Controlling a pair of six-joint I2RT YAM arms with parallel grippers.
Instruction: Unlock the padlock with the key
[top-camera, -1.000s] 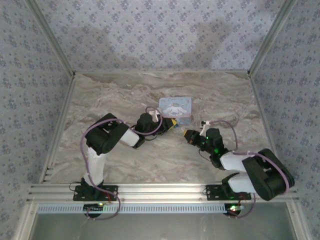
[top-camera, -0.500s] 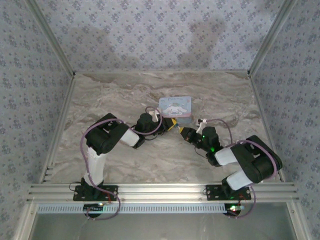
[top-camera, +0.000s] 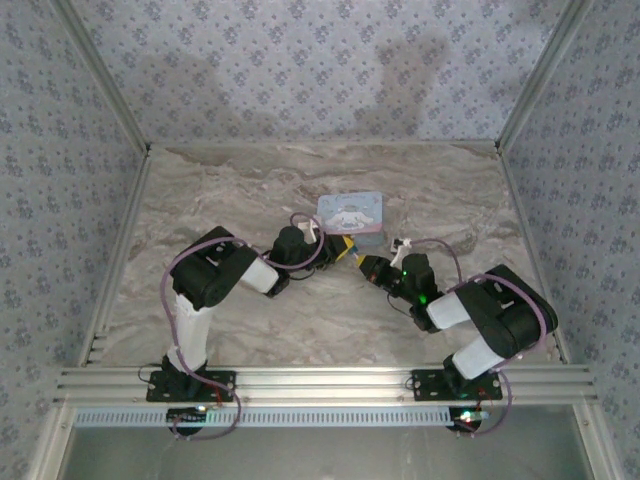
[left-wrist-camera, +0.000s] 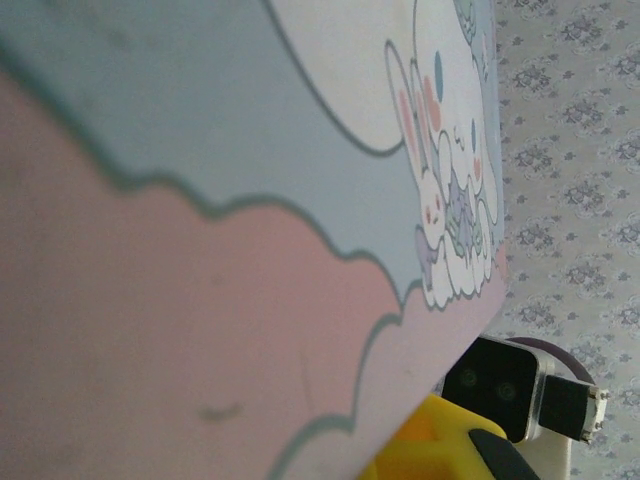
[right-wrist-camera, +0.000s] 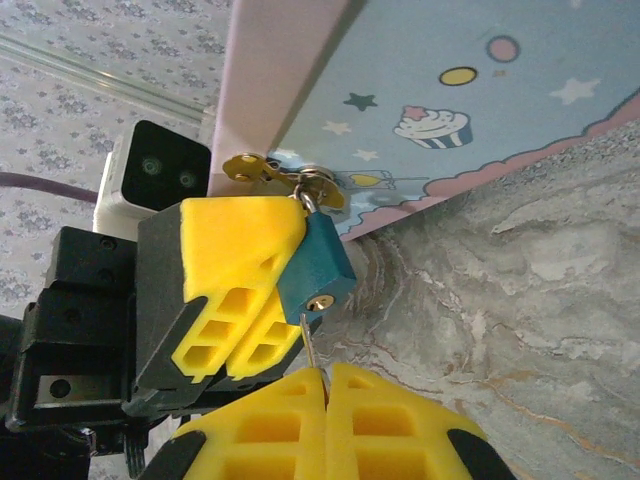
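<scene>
Padlock: small teal metal padlock (right-wrist-camera: 318, 262) hung tilted from the brass hasp (right-wrist-camera: 255, 168) of the pale blue cartoon-printed tin box (right-wrist-camera: 480, 110).
Key: thin metal key (right-wrist-camera: 309, 350), tip at the keyhole.
Right gripper (right-wrist-camera: 326, 385): fingers pressed together on the key.
Left gripper (right-wrist-camera: 245, 270): yellow fingers lay against the padlock; whether clamped, cannot tell.
Box: lid down, inside hidden.
Top view: both grippers met at the box's near edge, on the marble table (top-camera: 240, 190).

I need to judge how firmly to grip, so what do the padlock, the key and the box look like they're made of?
The padlock: matte teal body, probably painted metal though plastic is possible, with a brass-coloured keyhole ring. The key: thin silvery shaft, apparently bare metal. The tin box: smooth printed sheet with crisp folded edges, likely tin, carrying a shiny brass-coloured hasp.
</scene>
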